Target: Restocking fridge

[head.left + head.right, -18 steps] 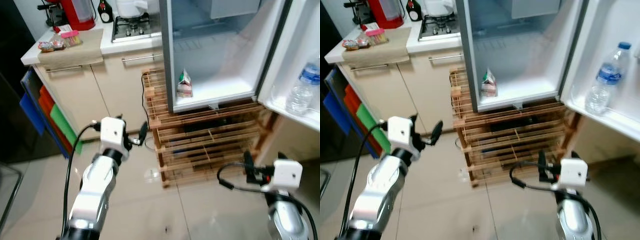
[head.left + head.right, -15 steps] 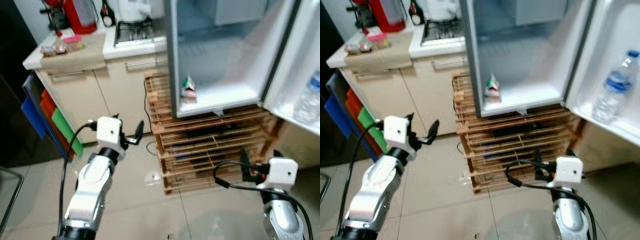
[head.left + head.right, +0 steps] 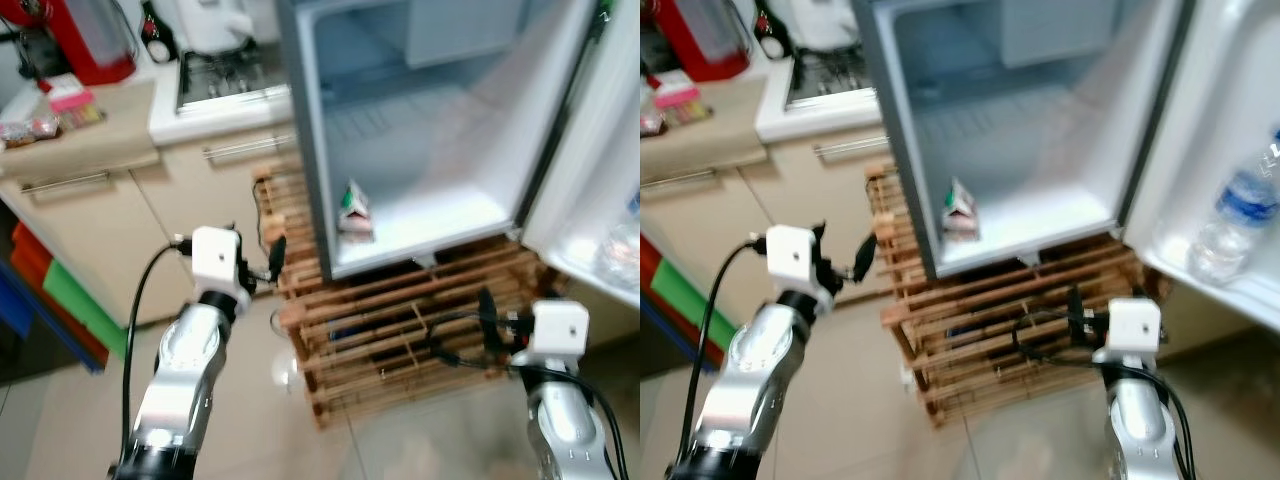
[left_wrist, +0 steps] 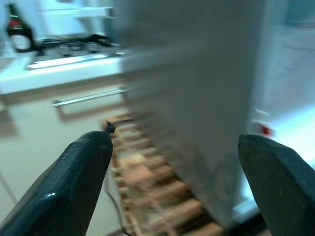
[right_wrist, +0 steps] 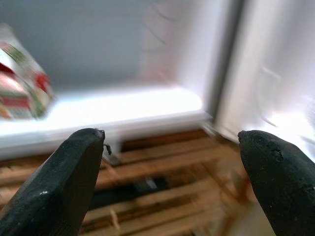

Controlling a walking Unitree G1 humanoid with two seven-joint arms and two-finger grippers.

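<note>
No lettering can be read anywhere: the print on the small carton (image 3: 354, 208) in the fridge (image 3: 420, 150), the blue label on the water bottle (image 3: 1230, 222) in the door, and the bottle (image 4: 18, 34) on the counter (image 3: 150, 105) are all too blurred.

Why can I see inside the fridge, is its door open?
Yes, open. The fridge door is swung out to the robot's right, showing a small carton standing on the bottom shelf.
</note>
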